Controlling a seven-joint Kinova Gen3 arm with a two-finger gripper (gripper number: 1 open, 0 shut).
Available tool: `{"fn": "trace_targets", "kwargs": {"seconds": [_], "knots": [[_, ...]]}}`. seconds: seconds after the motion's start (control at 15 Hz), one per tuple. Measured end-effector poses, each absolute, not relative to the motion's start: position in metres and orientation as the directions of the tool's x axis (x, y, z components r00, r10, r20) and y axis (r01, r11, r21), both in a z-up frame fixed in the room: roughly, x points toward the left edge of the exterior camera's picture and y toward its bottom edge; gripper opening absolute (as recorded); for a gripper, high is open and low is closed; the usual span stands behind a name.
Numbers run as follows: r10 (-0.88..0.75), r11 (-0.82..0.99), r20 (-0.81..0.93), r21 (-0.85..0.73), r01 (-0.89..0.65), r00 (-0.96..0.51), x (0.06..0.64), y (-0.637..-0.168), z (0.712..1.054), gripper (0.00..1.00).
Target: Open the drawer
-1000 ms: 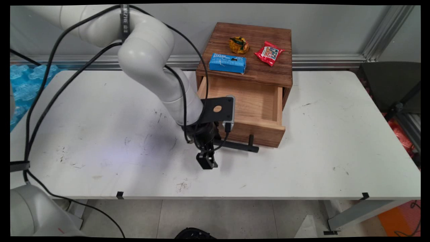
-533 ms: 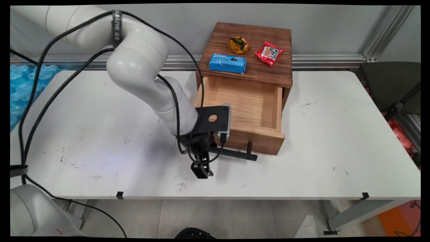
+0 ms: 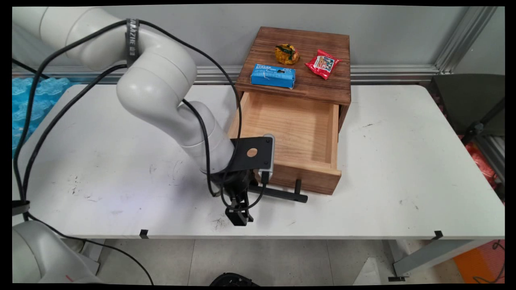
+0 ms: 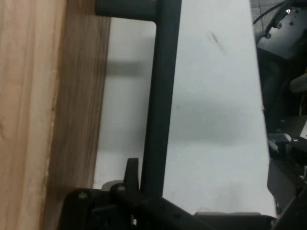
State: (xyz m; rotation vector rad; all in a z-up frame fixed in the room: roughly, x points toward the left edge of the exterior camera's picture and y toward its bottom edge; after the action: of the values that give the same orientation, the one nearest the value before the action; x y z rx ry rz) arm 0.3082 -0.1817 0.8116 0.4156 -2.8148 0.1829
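A small wooden cabinet (image 3: 322, 89) stands at the table's back, and its drawer (image 3: 282, 121) is drawn far out and holds nothing. A black bar handle (image 3: 282, 193) runs along the drawer front (image 3: 310, 180). My gripper (image 3: 244, 194) is shut on the handle's left end. In the hand view the handle (image 4: 163, 96) runs upward from my gripper (image 4: 149, 188), with the drawer front (image 4: 72, 120) to its left. On the cabinet top lie a blue box (image 3: 273, 75), a yellow-green wrapped lump (image 3: 286, 54) and a red packet (image 3: 322, 63).
The table's front edge (image 3: 258, 237) lies just below my gripper. Blue bubble wrap (image 3: 28, 100) sits past the table's left end. A dark chair (image 3: 471, 100) stands at the right, beyond the table.
My gripper has moved toward the table's front edge with the handle in it. The drawer has slid further out of the cabinet.
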Motion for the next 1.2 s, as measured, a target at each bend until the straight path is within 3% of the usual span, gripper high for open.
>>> {"fn": "trace_targets", "kwargs": {"seconds": [1.2], "knots": [[-0.265, 0.958, 0.295, -0.031, -0.286, -0.918, 0.298, -0.141, 0.813, 1.00]]}}
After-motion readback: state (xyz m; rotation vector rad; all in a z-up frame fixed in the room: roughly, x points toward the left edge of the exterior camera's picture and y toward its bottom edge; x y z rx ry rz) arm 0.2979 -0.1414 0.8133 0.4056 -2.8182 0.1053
